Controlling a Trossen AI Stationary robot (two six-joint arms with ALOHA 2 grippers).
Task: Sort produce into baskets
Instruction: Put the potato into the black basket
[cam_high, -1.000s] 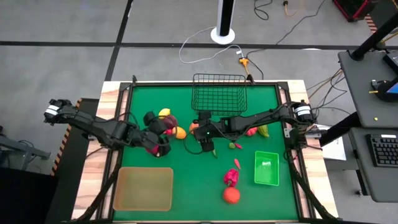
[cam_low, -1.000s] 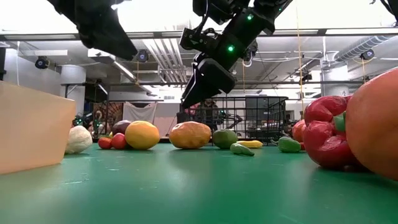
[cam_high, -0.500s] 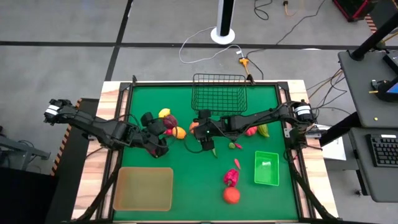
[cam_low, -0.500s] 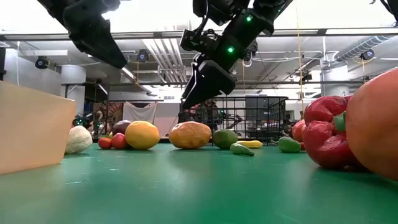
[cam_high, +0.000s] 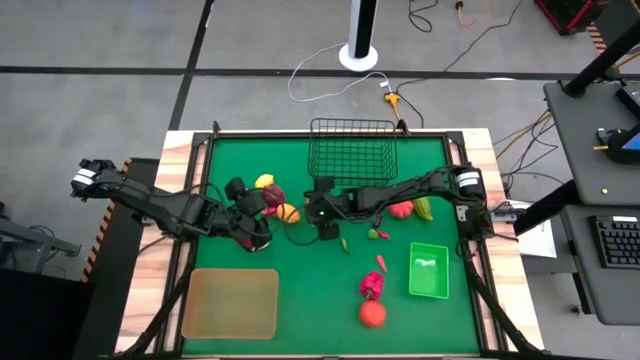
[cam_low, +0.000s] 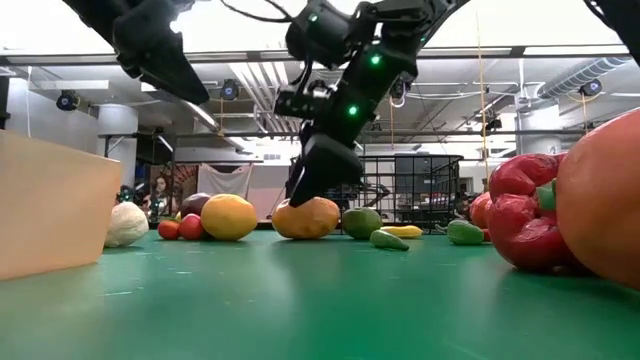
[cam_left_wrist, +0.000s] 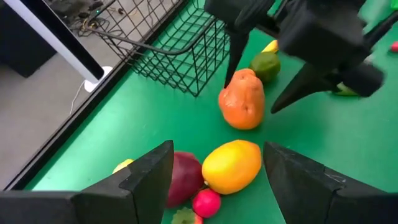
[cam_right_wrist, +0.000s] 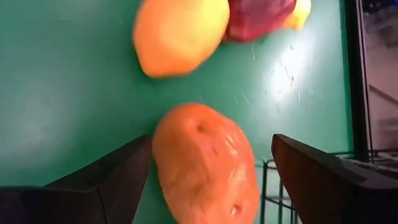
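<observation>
At centre frame, the right claw (cam_low: 318, 183) straddles the orange produce piece (cam_left_wrist: 242, 99) on the green surface (cam_high: 300, 290), fingers wide apart, apparently not gripping. The left claw (cam_left_wrist: 214, 180) hovers open, empty, left of centre.

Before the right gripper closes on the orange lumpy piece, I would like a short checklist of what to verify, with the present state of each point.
1. Right gripper open: ok, its fingers are spread.
2. Orange lumpy piece between the fingers: ok, one finger on each side in the left wrist view.
3. Fingers low enough to grip: cannot tell.
4. Neighbours clear: ok, green fruit and yellow-orange fruit lie apart.
5. Left gripper out of the way: ok, open, above the red and yellow pieces.
6. Wire basket free to receive: ok.
</observation>
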